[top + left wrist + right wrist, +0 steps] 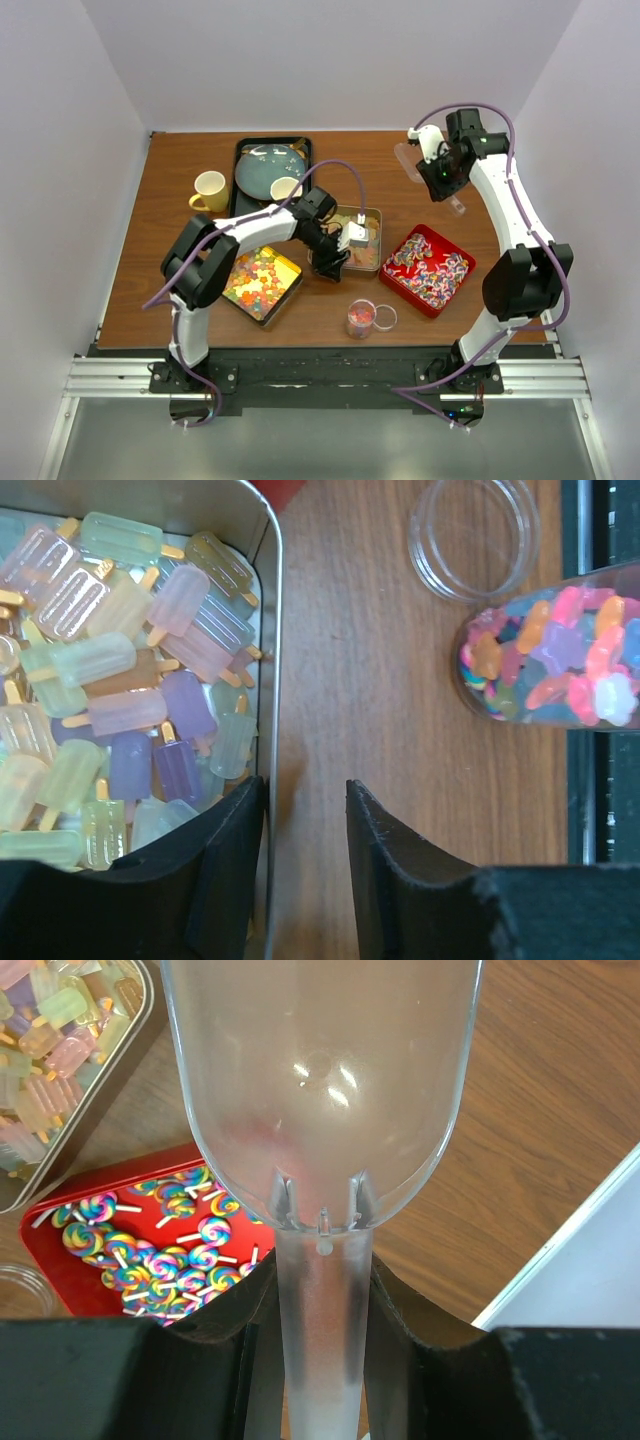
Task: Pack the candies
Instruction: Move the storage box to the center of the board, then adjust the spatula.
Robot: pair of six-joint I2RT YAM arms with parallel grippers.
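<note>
Pastel popsicle-shaped candies [130, 680] fill a metal tin [272, 630] [375, 215]. My left gripper [305, 785] [330, 264] is open and straddles the tin's near rim, with one finger inside over the candies and the other over bare wood. A clear jar [550, 655] [360, 318] holds mixed bright candies, and its lid [475, 535] lies beside it. Swirl lollipop candies [150, 1250] lie in a red tray [396, 280]. Bright candies fill a yellow tin [262, 282]. My right gripper [322, 1280] [440, 172] is shut on the handle of an empty clear scoop [320, 1080], held high at the back right.
A yellow mug [210, 190] stands at the back left. Beside it, a black tray [242, 150] carries a blue plate [268, 170] and a white cup [286, 188]. White walls close in three sides. The table's right edge [560, 1230] lies to the right of the scoop.
</note>
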